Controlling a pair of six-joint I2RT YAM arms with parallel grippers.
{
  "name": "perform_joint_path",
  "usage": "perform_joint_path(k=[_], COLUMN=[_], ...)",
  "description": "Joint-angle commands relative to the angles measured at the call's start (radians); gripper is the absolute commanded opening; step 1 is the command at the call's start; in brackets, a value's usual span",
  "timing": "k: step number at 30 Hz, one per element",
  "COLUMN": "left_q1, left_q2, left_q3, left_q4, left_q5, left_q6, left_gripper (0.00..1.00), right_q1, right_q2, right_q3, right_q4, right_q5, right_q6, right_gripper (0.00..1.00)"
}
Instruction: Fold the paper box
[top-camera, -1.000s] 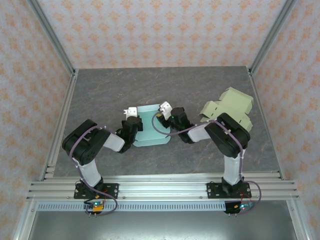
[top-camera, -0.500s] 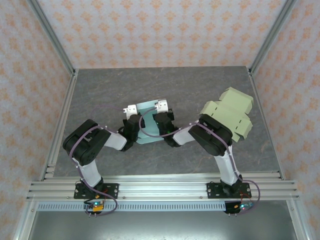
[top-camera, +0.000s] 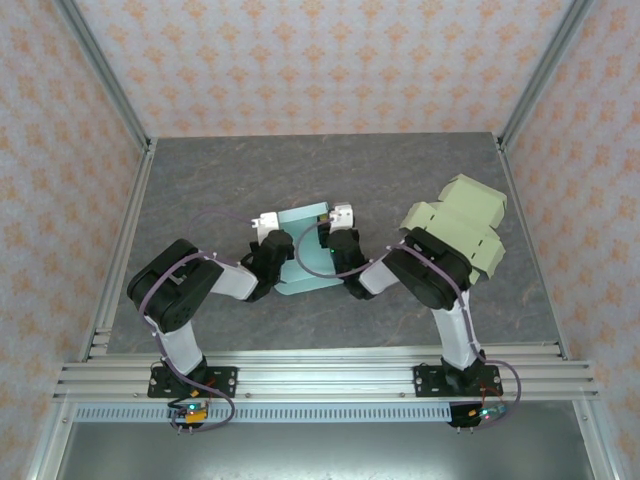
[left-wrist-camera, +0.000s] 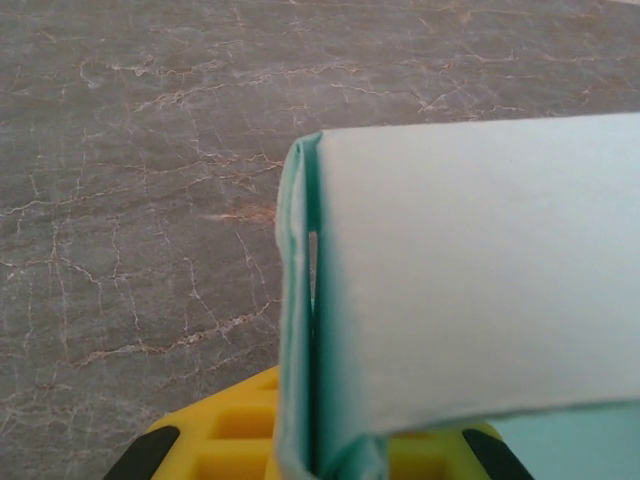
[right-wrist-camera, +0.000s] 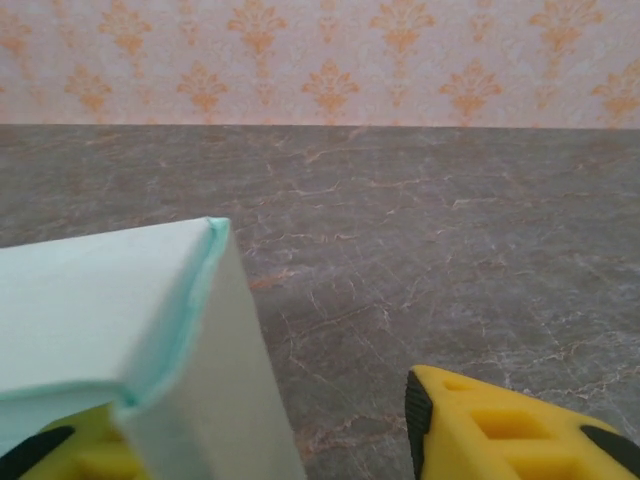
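Both arms reach from the near rail toward the middle of the grey table. Between them, slightly left of centre, lies the teal paper box, partly folded, its near flap flat on the table. The left gripper is at the box's far-left corner, clamped on an upright side wall that stands between its yellow fingers. The right gripper is at the far-right corner with its jaws apart; the box's raised corner rests over its left finger, and its right finger stands clear of the paper. Farther right lie pale green boxes.
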Motion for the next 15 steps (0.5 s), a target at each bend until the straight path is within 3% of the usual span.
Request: perform_joint_path(k=[1,8,11,15], left_q1=[-0.007,-0.007,-0.008,-0.007], left_q2=[-0.023,-0.018,-0.013,-0.016], left_q3=[0.017,0.021,0.024,0.024], left_q4=[-0.061,-0.081,-0.083,-0.084], left_q5=[-0.066,-0.086,-0.084,-0.077], left_q6=[-0.029,-0.023,-0.02,-0.02], left_gripper=[0.0,0.0,0.0,0.0], right_q1=[-0.045,-0.12,-0.135,-0.141], right_q2=[-0.076,-0.138,-0.154,-0.147], right_q3=[-0.066,-0.147,-0.153,-0.124], right_q4=[0.142,0.147,0.142,0.104], right_q5=[-0.228,-0.58,-0.612,-0.539], right_q6=[0.029,-0.013,-0.036,-0.06], right_gripper=[0.57,0.67,0.68,0.64])
